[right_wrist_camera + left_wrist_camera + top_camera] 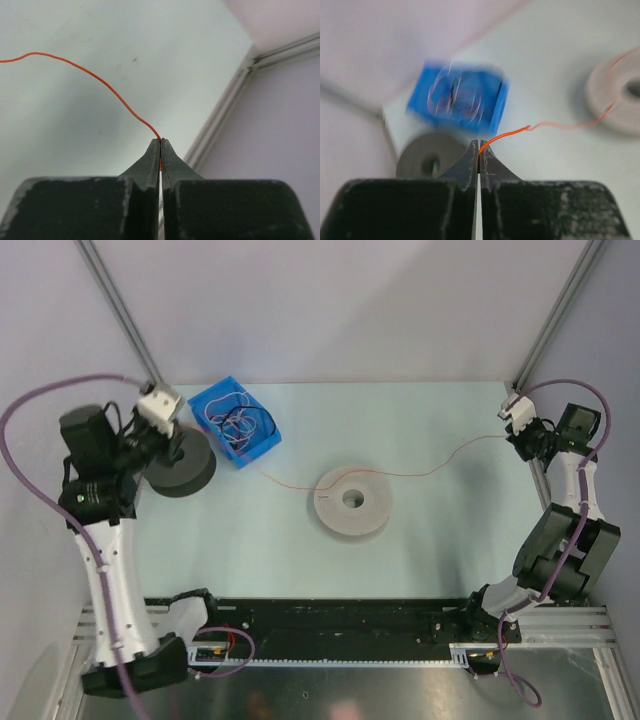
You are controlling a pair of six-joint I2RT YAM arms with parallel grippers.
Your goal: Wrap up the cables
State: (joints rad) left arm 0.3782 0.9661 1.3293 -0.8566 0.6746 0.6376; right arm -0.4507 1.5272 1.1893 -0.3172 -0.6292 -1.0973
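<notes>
A thin orange cable [420, 472] runs from the left across a light grey spool [352, 502] at the table's middle to the far right. My left gripper [182, 445] is shut on the cable's left end above a dark grey spool [190, 472]. In the left wrist view the gripper [479, 149] pinches the cable [560, 125], with the dark spool [427, 156] below and the light spool [615, 100] at right. My right gripper [512, 435] is shut on the other end. The right wrist view shows the gripper [160, 142] pinching the cable [100, 80] above the table.
A blue bin [258, 452] holding several tangled cables stands at the back left beside the dark spool; it also shows blurred in the left wrist view [501, 102]. Metal frame posts [545, 335] rise at the back corners. A black rail [340, 618] spans the near edge.
</notes>
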